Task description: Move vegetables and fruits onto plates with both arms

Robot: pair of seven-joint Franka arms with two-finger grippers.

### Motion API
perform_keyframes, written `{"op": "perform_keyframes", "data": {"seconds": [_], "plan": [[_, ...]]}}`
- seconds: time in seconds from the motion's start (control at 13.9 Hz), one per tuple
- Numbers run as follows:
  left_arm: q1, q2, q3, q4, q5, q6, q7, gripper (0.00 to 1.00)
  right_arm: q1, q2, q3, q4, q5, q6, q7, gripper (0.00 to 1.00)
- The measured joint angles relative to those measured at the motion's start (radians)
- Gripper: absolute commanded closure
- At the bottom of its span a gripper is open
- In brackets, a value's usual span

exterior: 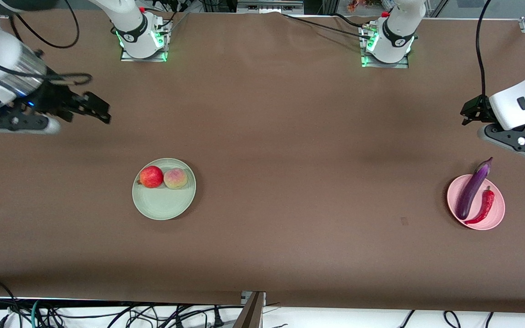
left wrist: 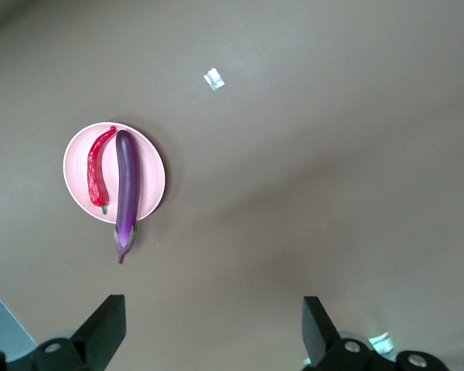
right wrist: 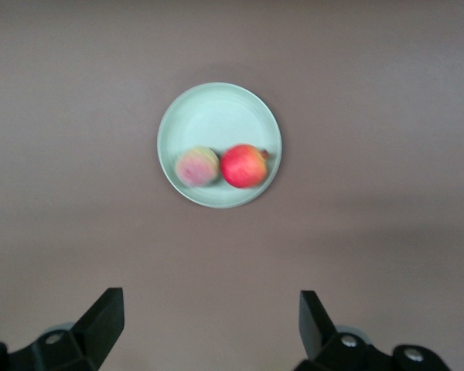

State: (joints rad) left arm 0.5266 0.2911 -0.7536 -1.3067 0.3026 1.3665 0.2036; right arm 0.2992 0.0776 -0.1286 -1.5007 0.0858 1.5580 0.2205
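Note:
The red apple-like fruit and the peach sit side by side on the pale green plate, toward the right arm's end. They also show in the right wrist view: fruit, peach, plate. The purple eggplant and red chili lie on the pink plate, toward the left arm's end. The eggplant's stem end overhangs the rim. They also show in the left wrist view: eggplant, chili, plate. My right gripper and left gripper are open, empty, raised over bare table.
The brown table runs wide between the two plates. The arm bases stand along the edge farthest from the front camera. A small white scrap lies on the table near the pink plate. Cables hang below the near edge.

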Motion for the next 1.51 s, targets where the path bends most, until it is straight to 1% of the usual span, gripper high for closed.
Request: {"op": "perform_keyframes", "data": {"seconds": [0.07,0.22,0.36,0.43,0.5,0.58,0.72,0.87,1.01,1.51], "plan": [[-0.052,-0.015,0.079,-0.006,-0.048,0.032,-0.072,0.0,-0.001,-0.013,-0.009,-0.017,-0.005,-0.006,-0.022,0.0],[-0.191,-0.051,0.3,-0.045,-0.164,0.139,-0.139,0.0,-0.001,-0.005,-0.01,-0.03,-0.012,-0.006,-0.035,0.0],[-0.336,-0.102,0.527,-0.118,-0.234,0.206,-0.148,0.0,0.0,0.007,-0.007,-0.031,-0.015,-0.005,-0.037,0.0],[-0.403,-0.142,0.624,-0.17,-0.251,0.227,-0.148,0.0,0.0,0.011,-0.007,-0.031,-0.018,-0.005,-0.037,0.0],[-0.445,-0.188,0.676,-0.222,-0.258,0.252,-0.148,0.0,0.0,0.011,-0.007,-0.031,-0.023,-0.006,-0.037,0.0],[-0.469,-0.237,0.695,-0.267,-0.261,0.274,-0.149,0.0,0.0,0.01,-0.007,-0.031,-0.029,-0.006,-0.037,0.0],[-0.508,-0.338,0.7,-0.354,-0.261,0.286,-0.163,0.0,-0.001,0.009,-0.01,-0.031,-0.034,-0.009,-0.038,0.0],[-0.518,-0.387,0.701,-0.403,-0.261,0.29,-0.166,0.0,-0.001,0.008,-0.011,-0.031,-0.034,-0.013,-0.038,0.0],[-0.518,-0.388,0.707,-0.419,-0.261,0.299,-0.166,0.0,-0.001,0.007,-0.012,-0.03,-0.034,-0.013,-0.04,0.0],[-0.518,-0.371,0.709,-0.42,-0.261,0.315,-0.166,0.0,0.001,0.005,-0.011,0.0,-0.034,-0.013,-0.075,0.0]]}}
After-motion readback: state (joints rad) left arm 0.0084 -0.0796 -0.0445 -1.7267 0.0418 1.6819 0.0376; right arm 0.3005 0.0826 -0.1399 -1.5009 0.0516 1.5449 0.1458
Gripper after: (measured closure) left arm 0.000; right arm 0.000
